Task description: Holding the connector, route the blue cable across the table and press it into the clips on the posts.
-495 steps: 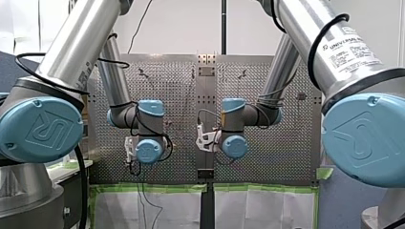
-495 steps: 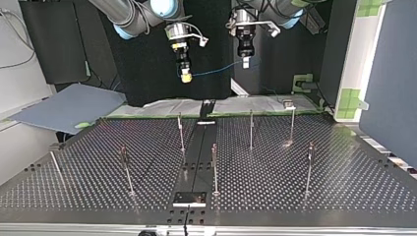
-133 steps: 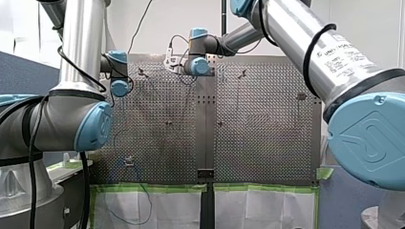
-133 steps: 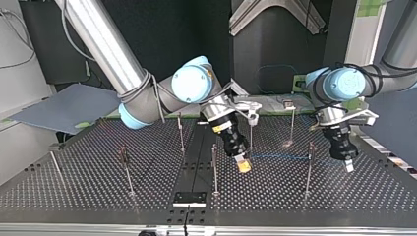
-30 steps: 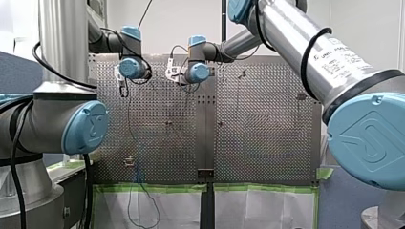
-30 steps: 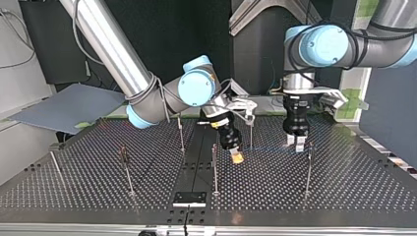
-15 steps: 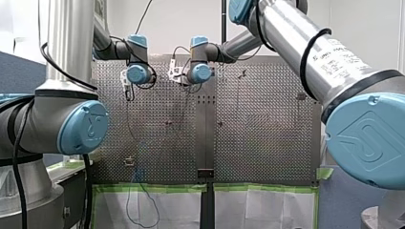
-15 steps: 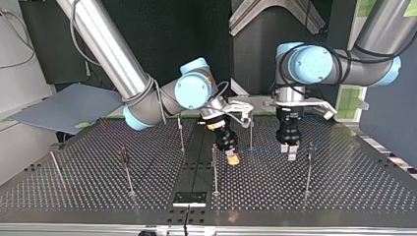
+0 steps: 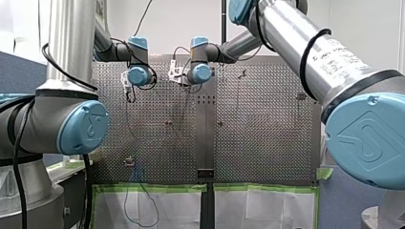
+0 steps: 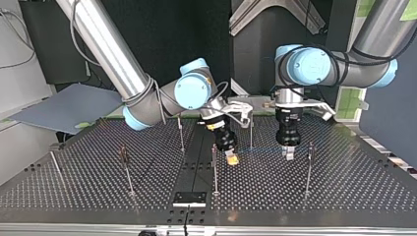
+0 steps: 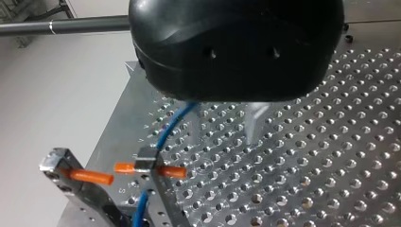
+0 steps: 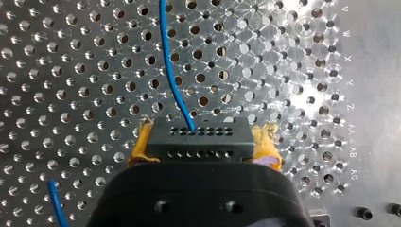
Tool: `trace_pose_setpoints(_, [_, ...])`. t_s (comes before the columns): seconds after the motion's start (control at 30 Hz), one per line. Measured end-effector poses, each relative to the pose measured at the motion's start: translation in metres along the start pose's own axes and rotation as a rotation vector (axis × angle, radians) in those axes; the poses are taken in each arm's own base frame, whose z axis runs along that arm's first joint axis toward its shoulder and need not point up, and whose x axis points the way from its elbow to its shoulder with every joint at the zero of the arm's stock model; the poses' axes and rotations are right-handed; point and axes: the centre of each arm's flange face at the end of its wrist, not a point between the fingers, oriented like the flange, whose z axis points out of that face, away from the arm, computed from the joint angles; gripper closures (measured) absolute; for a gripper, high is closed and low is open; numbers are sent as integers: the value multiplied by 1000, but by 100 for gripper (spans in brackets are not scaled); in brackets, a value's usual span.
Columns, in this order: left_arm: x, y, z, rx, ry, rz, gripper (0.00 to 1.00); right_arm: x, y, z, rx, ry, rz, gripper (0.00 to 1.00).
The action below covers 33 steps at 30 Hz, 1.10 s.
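Gripping the black connector (image 12: 197,136) squarely between its yellow pads (image 12: 140,144), my right gripper (image 12: 204,142) hangs high over the table (image 10: 344,189) near the top view's centre. The blue cable (image 12: 171,71) leaves the connector's face. In the top view it runs level past a post (image 10: 251,129) to my left gripper (image 10: 289,154) at centre right; whether that gripper is open or closed on it cannot be told. In the left wrist view the cable drops from under the gripper to a metal clip (image 11: 144,164) with orange ends.

The table is bright metal drilled all over with holes. Thin posts stand apart across it, and a dark strip (image 10: 193,162) runs down its middle. Black panels (image 10: 206,34) fill the top view's upper centre, a grey-blue board (image 10: 69,105) lies at left, and green tape (image 10: 350,103) shows at right. The front view's top shows a white wall (image 9: 162,28).
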Motion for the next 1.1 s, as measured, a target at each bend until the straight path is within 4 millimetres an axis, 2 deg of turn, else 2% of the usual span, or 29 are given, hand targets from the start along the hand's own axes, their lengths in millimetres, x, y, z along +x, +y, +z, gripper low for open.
trace_pose_setpoints(0.03, [0, 0, 0, 0, 0, -2, 100, 0, 0, 0, 0, 0, 0, 100])
trace_pose_setpoints(0.47, [6, 0, -6, -2, 43, 1, 100, -12, 2, -3, -5, -24, -4, 100])
trace_pose_setpoints(0.77, [31, 5, -25, -9, 91, 5, 100, -33, 10, -10, -18, -75, -7, 100])
trace_pose_setpoints(1.1, [62, 11, -45, -10, 105, -18, 100, -71, 20, -25, -33, -161, -15, 100])
